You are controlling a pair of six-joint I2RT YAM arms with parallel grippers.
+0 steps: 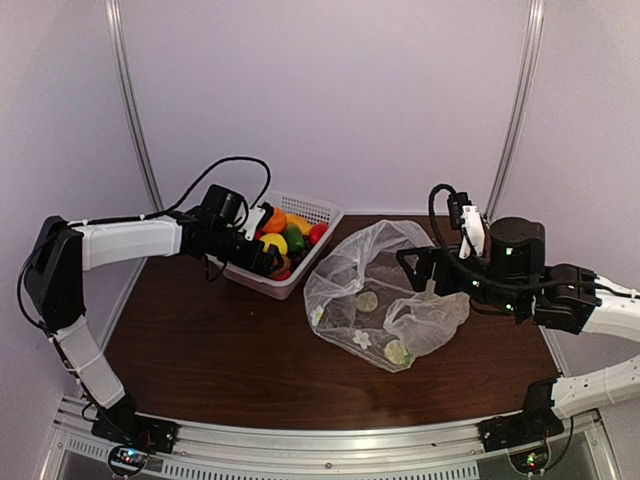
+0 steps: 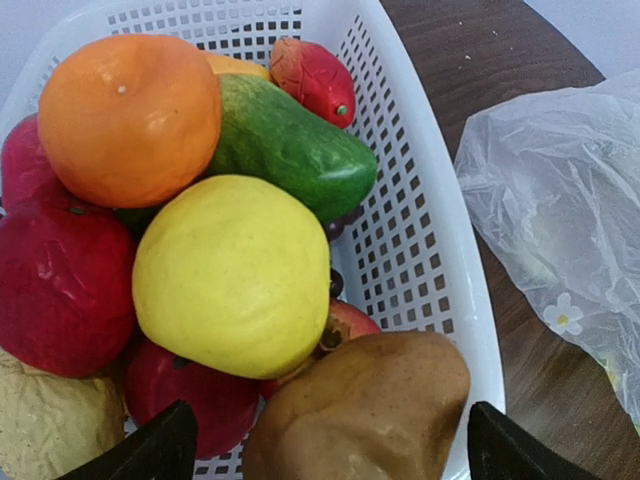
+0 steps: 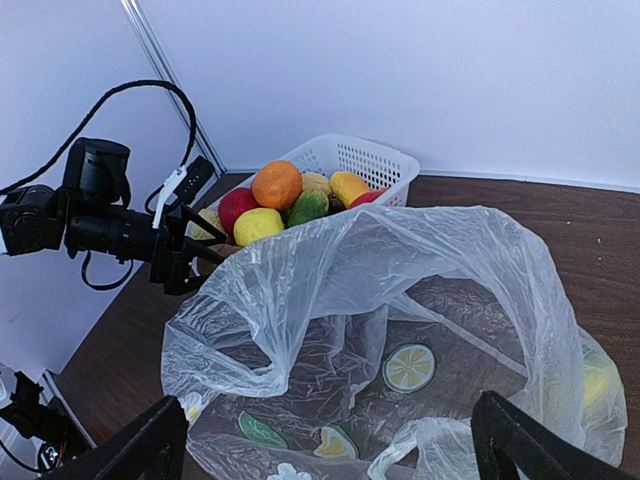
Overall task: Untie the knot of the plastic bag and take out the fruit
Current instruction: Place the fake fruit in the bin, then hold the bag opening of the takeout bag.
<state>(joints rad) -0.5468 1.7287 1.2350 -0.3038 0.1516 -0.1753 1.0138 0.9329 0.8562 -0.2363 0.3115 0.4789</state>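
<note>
The plastic bag lies slack on the table, its mouth gaping toward the right wrist camera; the knot is out of view. The fruit is heaped in a white lattice basket: an orange one, a yellow one, a red one and a brown oval one. My left gripper hangs open over the basket's near corner, with its fingers apart on either side of the brown fruit. My right gripper stands open at the bag's right side, holding nothing.
The basket stands at the back, left of the bag, and also holds a green avocado and a red strawberry. A yellow-green shape shows through the film; fruit or print, I cannot tell.
</note>
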